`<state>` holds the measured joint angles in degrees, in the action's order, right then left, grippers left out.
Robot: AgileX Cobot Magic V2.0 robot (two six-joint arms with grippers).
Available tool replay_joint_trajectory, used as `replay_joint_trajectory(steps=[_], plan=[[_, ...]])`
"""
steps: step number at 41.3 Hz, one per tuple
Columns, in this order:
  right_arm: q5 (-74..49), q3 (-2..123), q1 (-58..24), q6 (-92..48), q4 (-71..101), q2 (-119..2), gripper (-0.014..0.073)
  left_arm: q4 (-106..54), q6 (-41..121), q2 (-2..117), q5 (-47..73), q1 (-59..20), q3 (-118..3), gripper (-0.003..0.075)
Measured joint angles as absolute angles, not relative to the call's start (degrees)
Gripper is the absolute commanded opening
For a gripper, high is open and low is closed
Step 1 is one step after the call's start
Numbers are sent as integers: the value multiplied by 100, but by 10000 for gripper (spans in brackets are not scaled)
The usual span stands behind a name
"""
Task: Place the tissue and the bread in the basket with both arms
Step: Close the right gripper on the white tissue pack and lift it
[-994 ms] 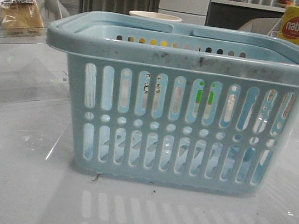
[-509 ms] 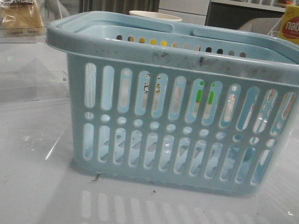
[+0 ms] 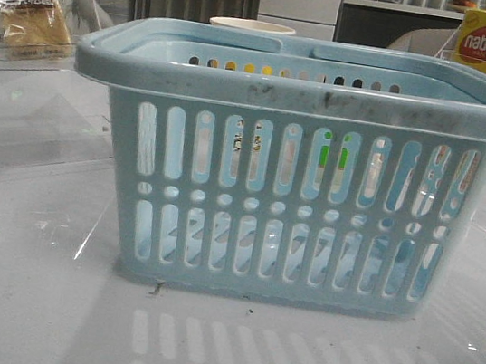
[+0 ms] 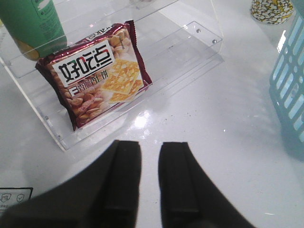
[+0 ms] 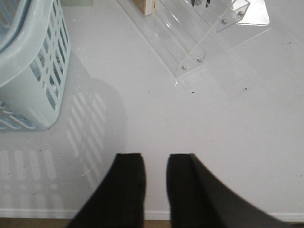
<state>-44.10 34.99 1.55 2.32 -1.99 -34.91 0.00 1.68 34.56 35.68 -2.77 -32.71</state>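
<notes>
Both claws hang empty over the white desk (image 3: 25, 296), left claw (image 4: 149, 178) and right claw (image 5: 156, 185) each narrowly parted, flanking the blue basket (image 3: 307, 91) between them, while the bread (image 3: 33, 23) waits on a clear shelf (image 3: 24, 58) behind; tissue unseen.

Honestly barely anything to report over the last second. From the front, the only difference I can spot is the bread (image 3: 31, 22) on the clear shelf back left: its dark label seems to sit a hair further left and a bit less tilted than before. It's so slight I can't swear it really moved. No other change shows on the worktop (image 3: 25, 296).
</notes>
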Motion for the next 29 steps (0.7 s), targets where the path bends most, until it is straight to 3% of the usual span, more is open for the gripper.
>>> replay_joint_trajectory(steps=[3, 16, 29], plan=[[-4398, 3499, 155, 222, -199, -3577, 542, 0, 168, 3468, 3568, -277, -3271, 467], [-3895, 3509, 208, 210, -224, -4201, 545, 0, 168, 3480, 3484, -277, -3271, 453], [-3651, 4388, 960, 228, -246, -5742, 545, 0, 168, 3480, 3474, -277, -3271, 452]])
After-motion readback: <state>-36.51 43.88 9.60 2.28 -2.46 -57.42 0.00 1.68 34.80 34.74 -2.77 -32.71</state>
